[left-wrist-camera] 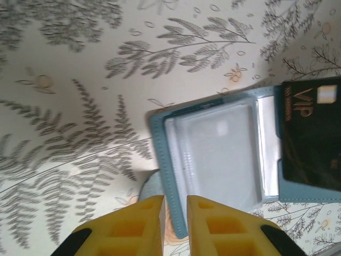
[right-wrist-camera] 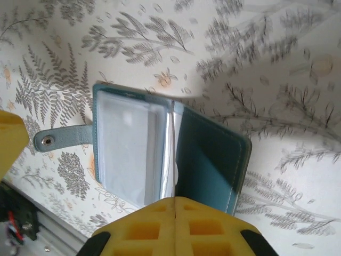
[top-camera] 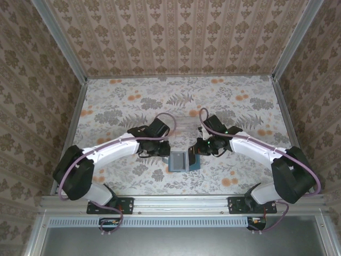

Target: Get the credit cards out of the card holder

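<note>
The likeliest trouble was the card holder being dragged or lifted whole instead of giving up its cards. The right gripper was fully closed, pinching the dark card. The left gripper stood a narrow gap apart, above the table by the holder's left edge. It did not press the rim, so nothing anchored the holder to the bench. The dark card lettered VIP was held up above the far panel, well beyond the left gripper's tips and to their right, and the right gripper had it.

The holder lay open just ahead of both grippers, between them. Its long axis ran from one gripper toward the other, with the fold crosswise to that. Its snap tab pointed off to the left of the right gripper.
</note>
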`<action>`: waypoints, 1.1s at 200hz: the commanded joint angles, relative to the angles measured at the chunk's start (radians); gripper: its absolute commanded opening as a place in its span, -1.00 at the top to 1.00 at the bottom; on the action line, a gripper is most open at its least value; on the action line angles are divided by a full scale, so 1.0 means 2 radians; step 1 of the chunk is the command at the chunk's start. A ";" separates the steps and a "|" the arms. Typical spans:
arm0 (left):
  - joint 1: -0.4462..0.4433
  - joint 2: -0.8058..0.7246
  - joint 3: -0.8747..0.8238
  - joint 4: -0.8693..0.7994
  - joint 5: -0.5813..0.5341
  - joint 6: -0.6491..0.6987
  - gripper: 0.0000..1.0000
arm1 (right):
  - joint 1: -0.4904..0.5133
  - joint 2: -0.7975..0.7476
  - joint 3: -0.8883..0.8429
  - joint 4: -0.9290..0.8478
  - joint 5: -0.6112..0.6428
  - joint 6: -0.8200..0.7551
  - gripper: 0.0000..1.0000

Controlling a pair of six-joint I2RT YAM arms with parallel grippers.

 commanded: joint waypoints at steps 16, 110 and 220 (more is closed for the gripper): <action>0.032 -0.045 -0.036 0.001 0.000 0.001 0.61 | 0.002 -0.003 0.066 -0.061 0.050 -0.112 0.98; 0.069 -0.085 -0.085 0.031 0.029 0.002 0.52 | 0.000 0.081 0.236 -0.172 0.090 -0.517 1.00; 0.108 -0.074 -0.095 0.051 0.043 0.011 0.50 | -0.004 0.248 0.441 -0.335 0.095 -0.771 1.00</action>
